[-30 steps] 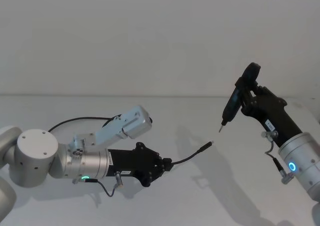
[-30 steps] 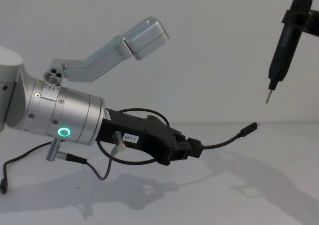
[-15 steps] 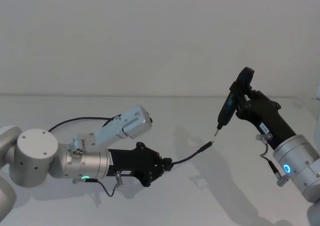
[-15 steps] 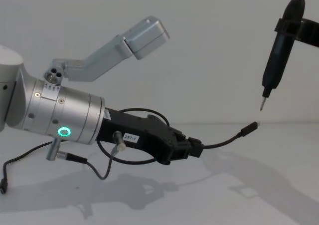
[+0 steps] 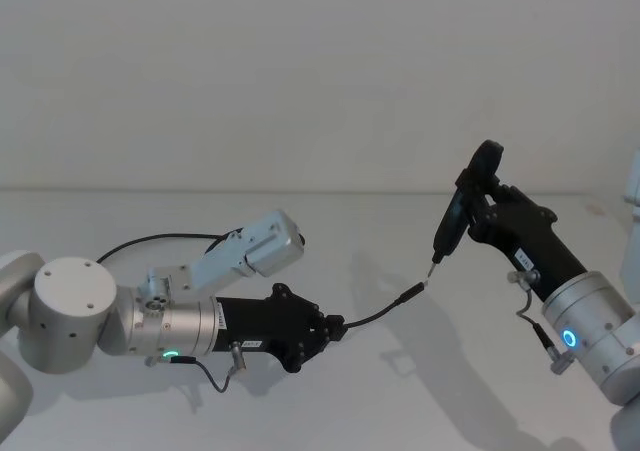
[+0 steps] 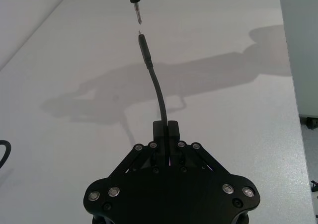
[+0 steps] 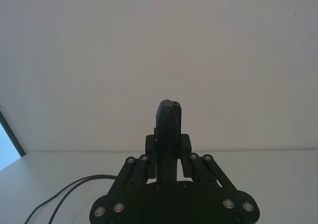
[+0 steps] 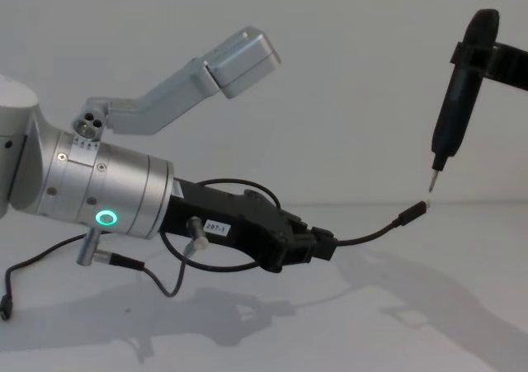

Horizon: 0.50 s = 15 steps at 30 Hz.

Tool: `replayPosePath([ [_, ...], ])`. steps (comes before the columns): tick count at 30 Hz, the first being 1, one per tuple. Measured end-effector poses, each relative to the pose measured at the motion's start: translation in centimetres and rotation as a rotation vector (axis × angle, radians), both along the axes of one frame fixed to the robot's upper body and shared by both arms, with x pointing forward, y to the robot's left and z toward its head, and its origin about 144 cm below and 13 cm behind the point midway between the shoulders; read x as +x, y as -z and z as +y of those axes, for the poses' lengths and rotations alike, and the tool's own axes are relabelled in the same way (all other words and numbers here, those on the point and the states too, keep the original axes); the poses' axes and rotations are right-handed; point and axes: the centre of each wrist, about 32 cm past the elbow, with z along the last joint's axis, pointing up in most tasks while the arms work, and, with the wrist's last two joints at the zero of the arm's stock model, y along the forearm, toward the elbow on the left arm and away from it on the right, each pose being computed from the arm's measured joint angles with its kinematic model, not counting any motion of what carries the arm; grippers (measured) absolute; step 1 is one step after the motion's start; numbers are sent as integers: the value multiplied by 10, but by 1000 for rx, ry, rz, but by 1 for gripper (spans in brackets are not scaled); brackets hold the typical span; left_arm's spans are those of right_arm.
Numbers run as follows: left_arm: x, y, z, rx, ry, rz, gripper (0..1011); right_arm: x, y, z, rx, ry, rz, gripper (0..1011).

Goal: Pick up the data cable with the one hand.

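Black cable (image 5: 375,314) is already off the table: the left gripper (image 5: 335,328) has its jaws clenched on it a little way behind the plug (image 5: 412,292), and the free end arcs out toward 2 o'clock in the head view, hanging above the white table (image 5: 330,221) with its shadow below. So the pick-up itself looks done, judging by the lifted end. At the right, the right gripper (image 5: 478,214) grasps a pen tool (image 5: 460,203) between its jaws, its metal tip pointing down at 7 o'clock and sitting just above the plug; the left wrist view shows a small gap between tip (image 6: 139,19) and plug (image 6: 144,49), so they are near but apart. What seems left, if anything, is bringing those 2 ends together, though the task sentence asks only for the lift. Hard to make out: the rest of the cable runs behind the left arm, and where its far end lies is hidden. The plug's type is too small to tell.
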Motion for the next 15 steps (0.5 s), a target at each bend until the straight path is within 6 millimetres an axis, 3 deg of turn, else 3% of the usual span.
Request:
replayPosePath([
  [15,0,0,0,0,0,0,50,2,3,0,-11,3,13,279],
])
